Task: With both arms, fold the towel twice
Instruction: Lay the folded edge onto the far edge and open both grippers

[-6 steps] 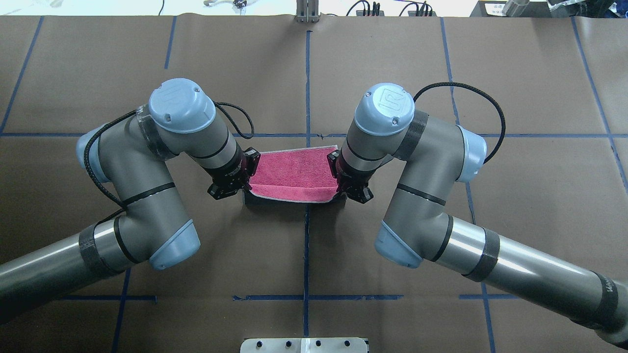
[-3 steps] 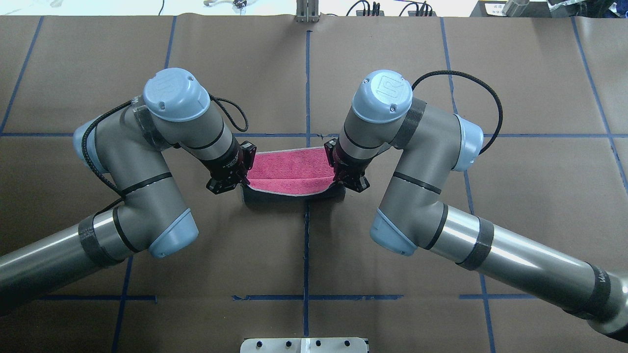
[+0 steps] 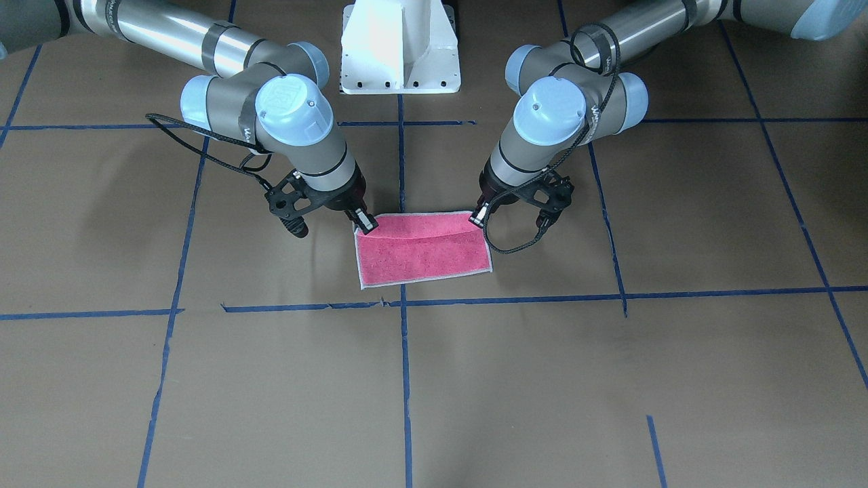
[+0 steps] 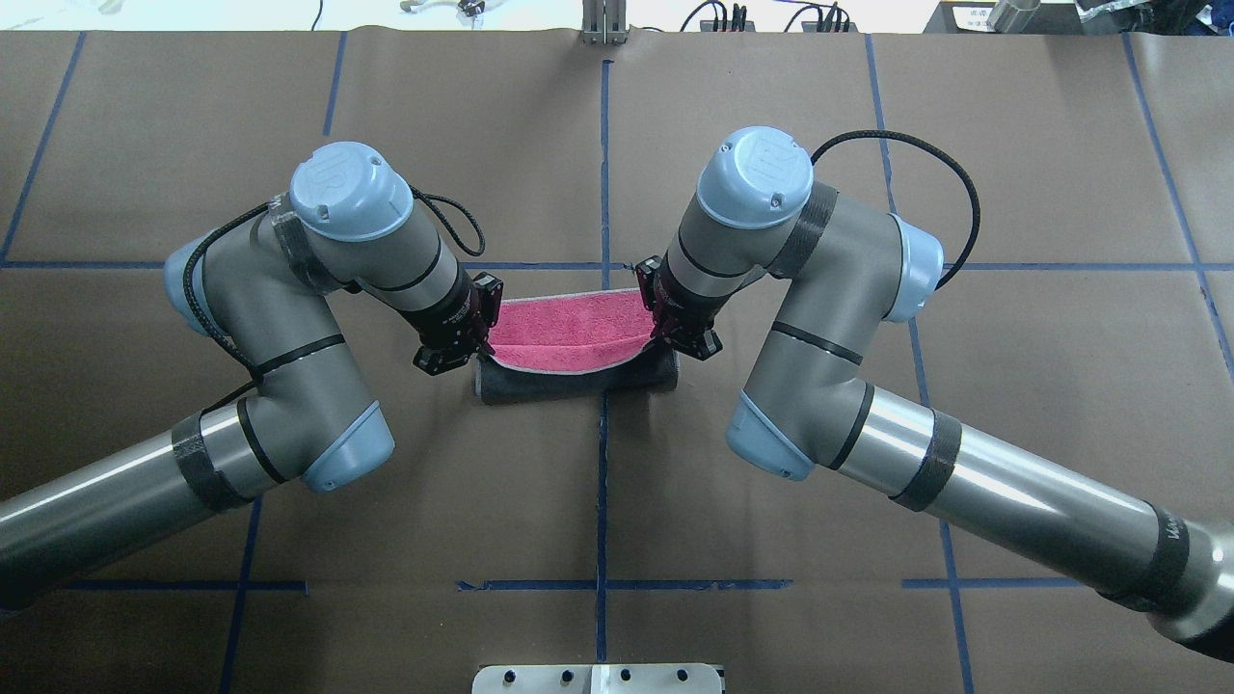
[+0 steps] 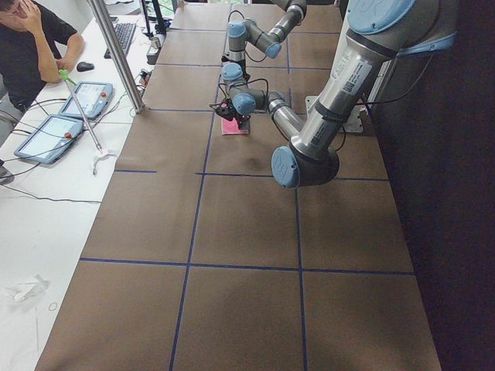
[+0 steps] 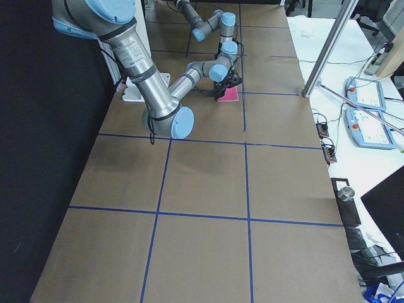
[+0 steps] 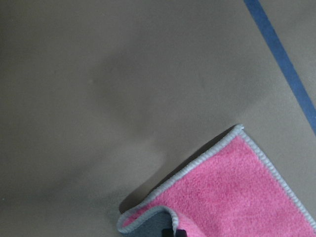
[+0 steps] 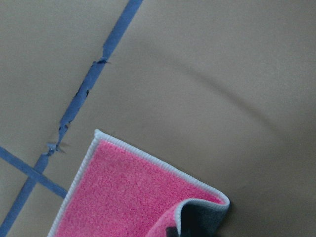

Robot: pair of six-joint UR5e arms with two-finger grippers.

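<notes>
Stretching across every view, the brown worktop [image 4: 598, 501] is marked into squares by blue tape lines [image 4: 604, 173]. The left arm [image 4: 289, 318] and the right arm [image 4: 829, 289] bend in from either side and meet over the middle, wrists angled down toward each other.

Between them lies the towel [image 4: 569, 333], straddling the centre tape line, just on the robot's side of a cross line. Its far part rests flat on the worktop with the pink face up. The near edge is raised and curled over toward the far side, so the grey face shows as a dark band along the robot's side in the overhead view. From the front-facing camera a crease runs across the pink face near the lifted edge.

The left tool [image 4: 479, 339] is closed tight on the corner of the raised edge at its end. The left wrist camera shows the whitish hem curling up to the dark fingertips at the bottom of its view. The right tool [image 4: 665, 333] is likewise pinched onto the opposite raised corner. Its wrist camera shows the grey underside folding up into the grip.
</notes>
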